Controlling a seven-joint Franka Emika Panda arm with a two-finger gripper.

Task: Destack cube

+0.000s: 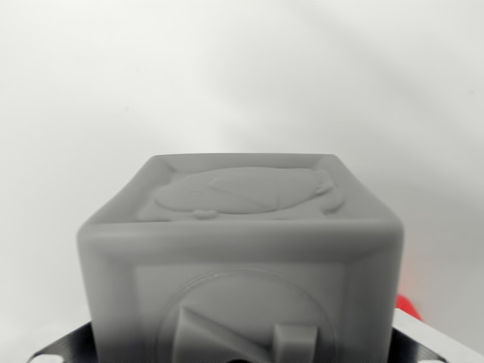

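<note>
One grey cube [240,261] fills the lower middle of the wrist view, embossed faces showing, over a plain white tabletop [242,68]. Pincer fingers [64,349] peek out at both bottom corners hugging its sides, so it looks pinched on the cube, with a red bit [408,305] at the wrist view's right.

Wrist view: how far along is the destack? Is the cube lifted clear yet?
Looks done: the grey cube fills the lower frame, flanked by finger parts, so it seems gripped, though contact is not visible. In hand: probably the lift; only plain white background shows behind it. Left: setting it down. No second cube is in view, so separation cannot be confirmed.
</note>
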